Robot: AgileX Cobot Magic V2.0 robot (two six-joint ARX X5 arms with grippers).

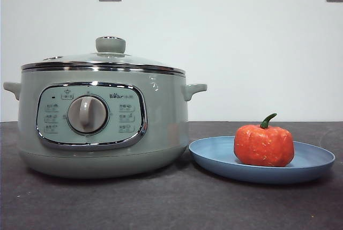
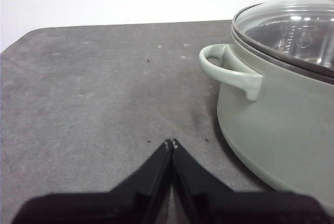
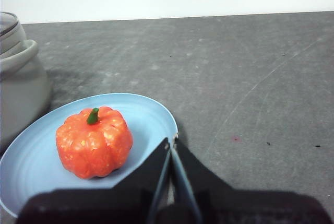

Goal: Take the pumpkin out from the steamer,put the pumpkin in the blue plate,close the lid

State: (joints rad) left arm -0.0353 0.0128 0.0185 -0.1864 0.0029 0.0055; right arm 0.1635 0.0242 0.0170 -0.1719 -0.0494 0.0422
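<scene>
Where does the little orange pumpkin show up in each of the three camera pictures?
Front view: the pumpkin sits in the blue plate, right of the steamer.
Left wrist view: not in it; only the steamer with its lid on.
Right wrist view: on the blue plate, the pumpkin near the shut right gripper.
Shared landmark: the steamer.

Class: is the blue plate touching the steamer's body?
Cannot tell. In the front view the blue plate rim meets the steamer outline, but depth is unclear.
</scene>
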